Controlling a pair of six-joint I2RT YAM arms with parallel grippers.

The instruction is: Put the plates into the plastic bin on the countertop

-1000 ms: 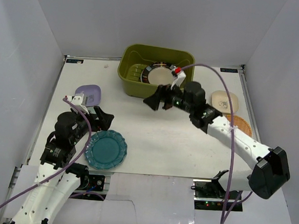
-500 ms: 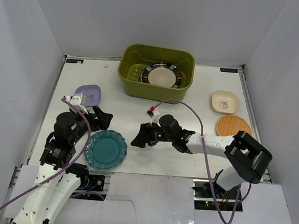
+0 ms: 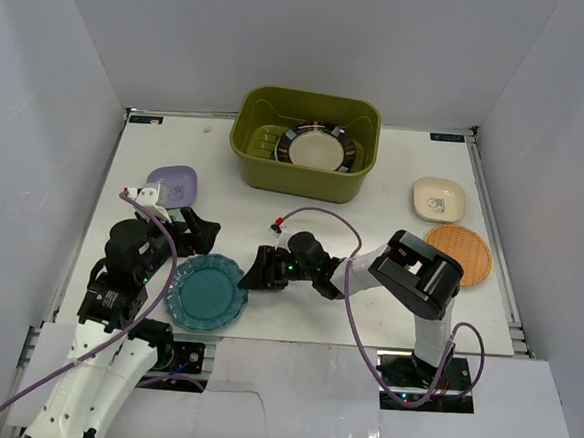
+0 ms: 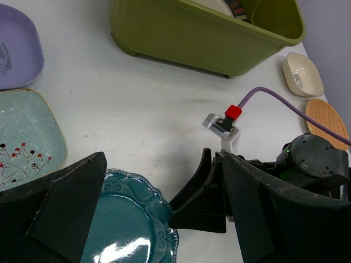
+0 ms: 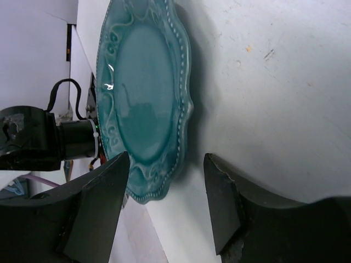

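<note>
The teal scalloped plate (image 3: 207, 291) lies flat on the white countertop (image 3: 302, 220) at the near left. My right gripper (image 3: 255, 275) is open and low on the table, its jaws at the plate's right rim (image 5: 145, 93), which lies between the fingers without being pinched. My left gripper (image 3: 196, 234) is open and empty, hovering well above the plate's far edge (image 4: 126, 224). The olive-green bin (image 3: 295, 179) stands at the back with a black-rimmed cream plate (image 3: 317, 148) inside.
A lavender square plate (image 3: 171, 184) lies at the left, and a mint square plate (image 4: 24, 137) lies beside it in the left wrist view. A cream square plate (image 3: 440, 199) and an orange woven plate (image 3: 460, 253) lie at the right. A purple cable loops over the right arm.
My right arm has swung from the bin down and to the near left, ending low at the teal plate's right rim. The left arm has not moved.
</note>
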